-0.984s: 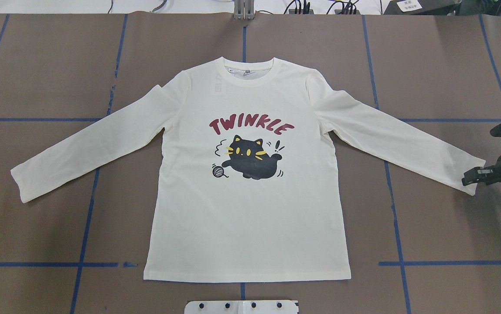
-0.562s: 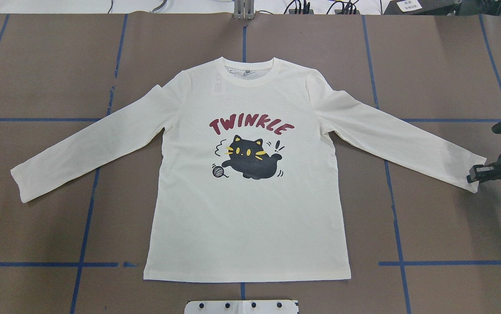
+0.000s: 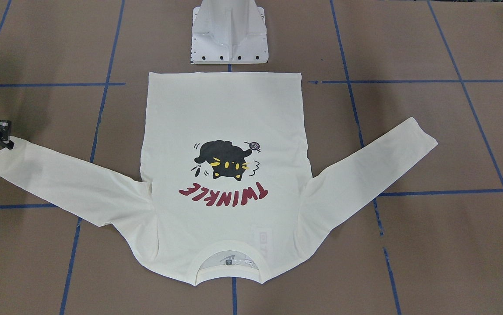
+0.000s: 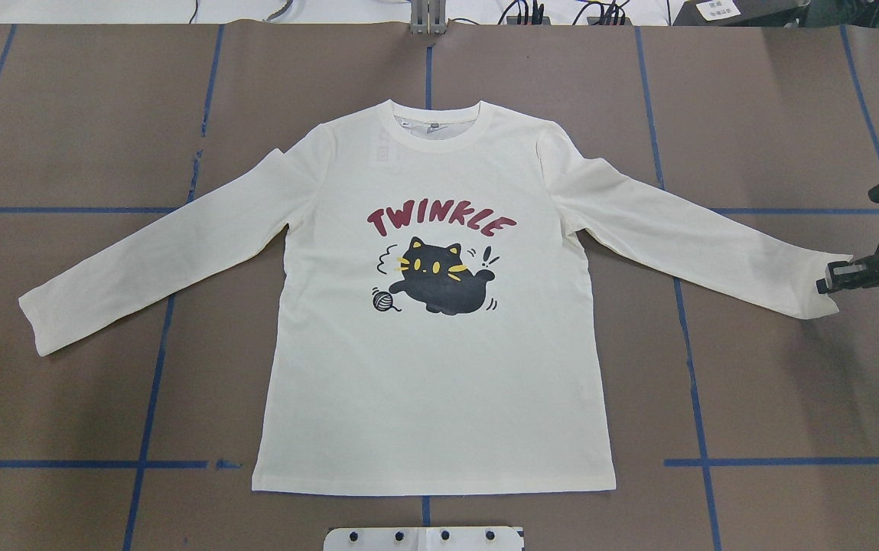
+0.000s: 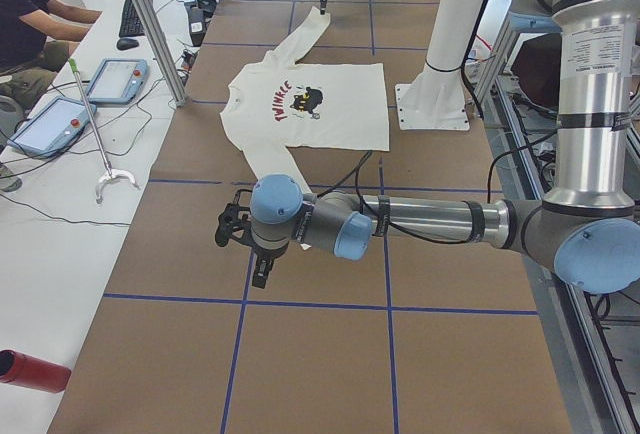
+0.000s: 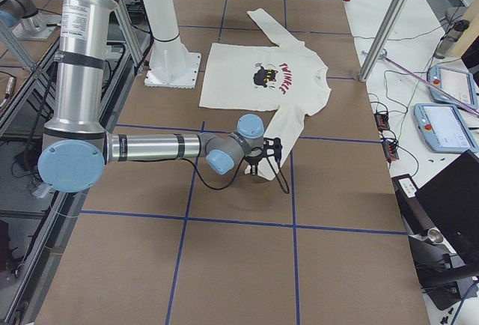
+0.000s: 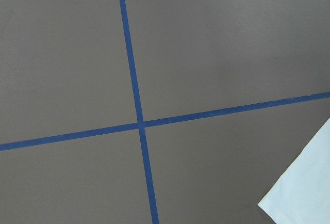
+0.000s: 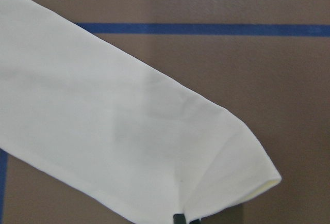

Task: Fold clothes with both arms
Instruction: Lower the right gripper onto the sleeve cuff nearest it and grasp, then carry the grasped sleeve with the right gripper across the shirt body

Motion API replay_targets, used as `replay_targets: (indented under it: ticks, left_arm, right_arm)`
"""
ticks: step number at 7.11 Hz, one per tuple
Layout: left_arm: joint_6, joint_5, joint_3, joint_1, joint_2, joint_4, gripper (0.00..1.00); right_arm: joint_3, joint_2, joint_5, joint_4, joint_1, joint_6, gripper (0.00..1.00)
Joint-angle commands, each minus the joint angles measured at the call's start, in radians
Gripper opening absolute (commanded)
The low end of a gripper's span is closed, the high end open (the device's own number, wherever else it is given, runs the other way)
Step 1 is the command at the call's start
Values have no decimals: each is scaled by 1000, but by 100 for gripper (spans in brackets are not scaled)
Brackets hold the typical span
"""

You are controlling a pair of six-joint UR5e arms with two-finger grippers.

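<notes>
The cream-white long-sleeved T-shirt (image 4: 439,383) lay flat, cat print up, on the brown worktop (image 4: 64,115), its hem just beside the white metal pedestal base (image 3: 229,35). The right black claw (image 4: 828,279) was clamped on one cuff. The left claw (image 5: 230,226) hung high over bare worktop, and I couldn't tell its opening.

A wide bench (image 4: 64,115) under brown sheeting is crossed by a grid of blue tape lines (image 4: 150,398). Beside it runs a white table (image 5: 60,194) carrying two control pads (image 5: 115,81), cables and a keyboard (image 5: 131,16), with a person (image 5: 25,14) seated there. Aluminium posts (image 5: 150,24) rise along the edge.
</notes>
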Motion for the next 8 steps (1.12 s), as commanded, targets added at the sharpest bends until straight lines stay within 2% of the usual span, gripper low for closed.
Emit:
replay_targets:
  ticks: [1,2,3,6,7,8]
  left_arm:
    - [-1,0,4,0,-1,-7,100]
    - [-2,0,4,0,-1,-7,100]
    - [-4,0,4,0,-1,-7,100]
    - [-5,0,6,0,-4,-7,100]
    - [-5,0,9,0,-6,-7,100]
    - [-5,0,13,0,-6,-7,100]
  right_arm:
    - [0,152,66,0,8,10,0]
    - [-31,267,74,-55,5,13,0]
    - [-69,409,83,-93,-6,97,0]
    - [-190,745,81,-89,-43,283,0]
    - [-235,864,66,-88,-90,358,0]
    - [-285,962,-45,-88,-177,374,0]
